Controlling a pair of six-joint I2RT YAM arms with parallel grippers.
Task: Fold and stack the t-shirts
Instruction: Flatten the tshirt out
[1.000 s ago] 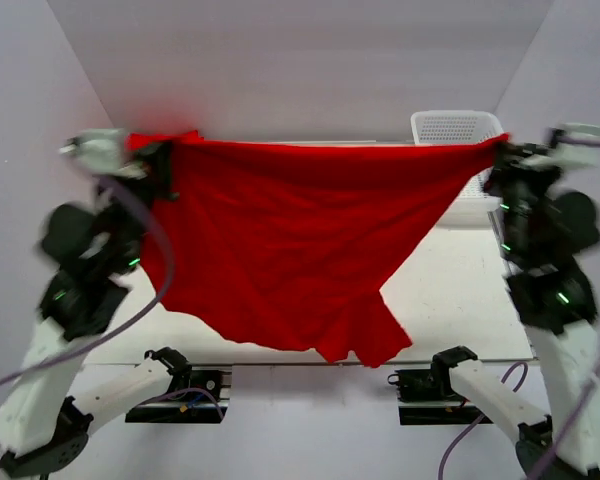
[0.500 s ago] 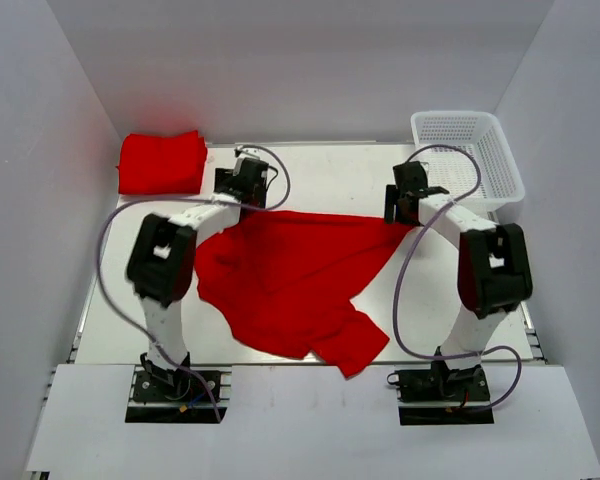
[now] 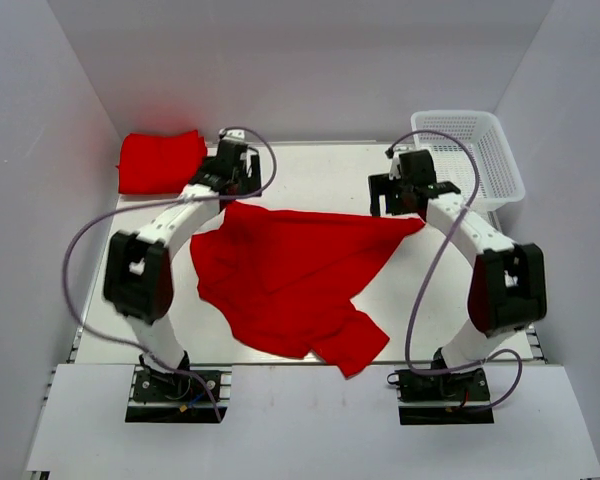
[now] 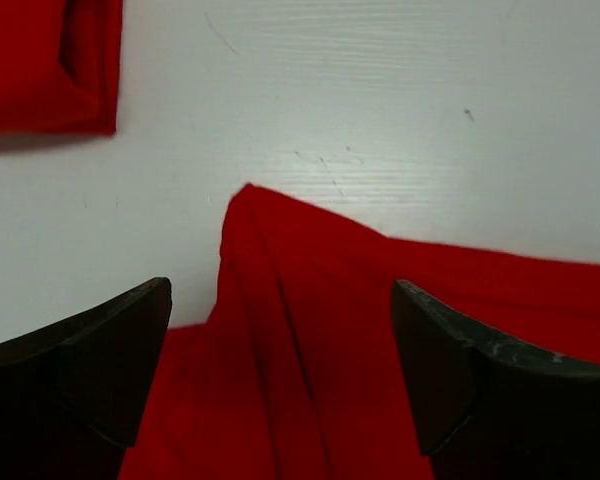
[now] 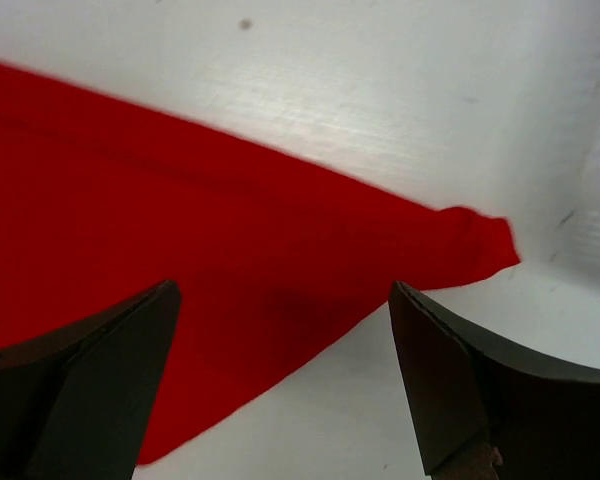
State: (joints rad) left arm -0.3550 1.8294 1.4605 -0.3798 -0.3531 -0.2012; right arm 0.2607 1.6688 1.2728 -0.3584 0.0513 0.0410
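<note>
One red t-shirt (image 3: 290,275) lies spread out and rumpled on the middle of the white table, with a sleeve trailing to the near edge. A second red t-shirt (image 3: 160,160) sits folded at the back left. My left gripper (image 3: 232,188) hovers open just above the spread shirt's far-left corner (image 4: 310,300), its dark fingers (image 4: 90,370) wide apart and nothing between them. My right gripper (image 3: 405,198) hangs open over the far-right corner (image 5: 470,245), also holding nothing. The folded shirt's edge (image 4: 40,60) shows at the upper left of the left wrist view.
A white mesh basket (image 3: 470,150) stands at the back right, close behind the right gripper. White walls close the table in on the left, right and back. Bare table (image 3: 320,175) shows between the two grippers.
A second ago both grippers held the shirt stretched out in the air. They have lowered it, opened and let go, and it now lies on the table.
</note>
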